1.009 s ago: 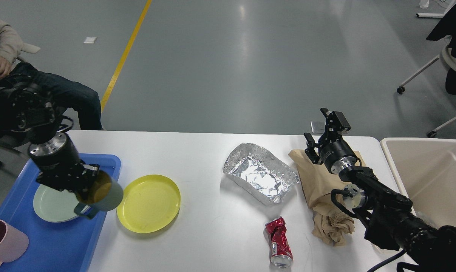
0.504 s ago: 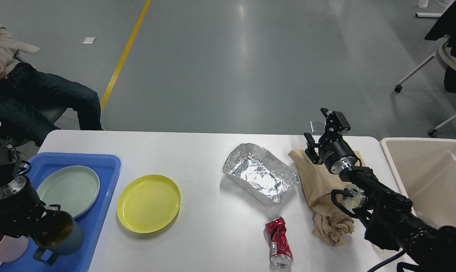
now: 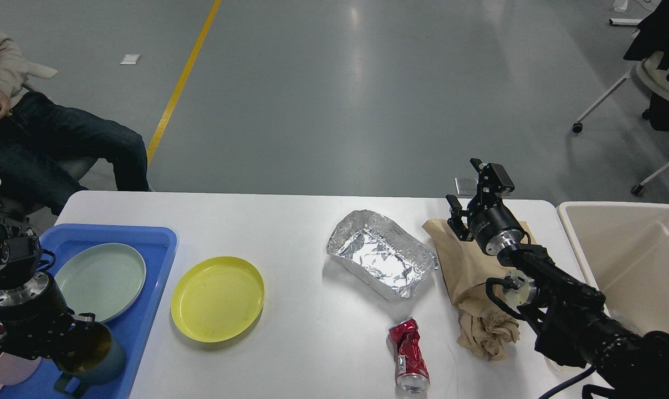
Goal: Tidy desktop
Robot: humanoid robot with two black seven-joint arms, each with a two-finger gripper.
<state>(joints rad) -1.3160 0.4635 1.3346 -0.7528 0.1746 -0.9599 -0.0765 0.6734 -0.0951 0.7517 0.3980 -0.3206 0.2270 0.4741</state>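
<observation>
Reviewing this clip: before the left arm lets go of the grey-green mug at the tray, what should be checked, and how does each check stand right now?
1. Mug is over the blue tray, not the desktop: ok.
2. Mug base rests on the tray floor: cannot tell, the base is hidden.
3. Mug is apart from the pink cup: cannot tell, the left gripper covers the gap.
4. Mug is clear of the pale green plate: ok.
5. Left jaws closed on the mug rim: ok.
6. Right gripper, jaws open, is far from the tray: ok.
</observation>
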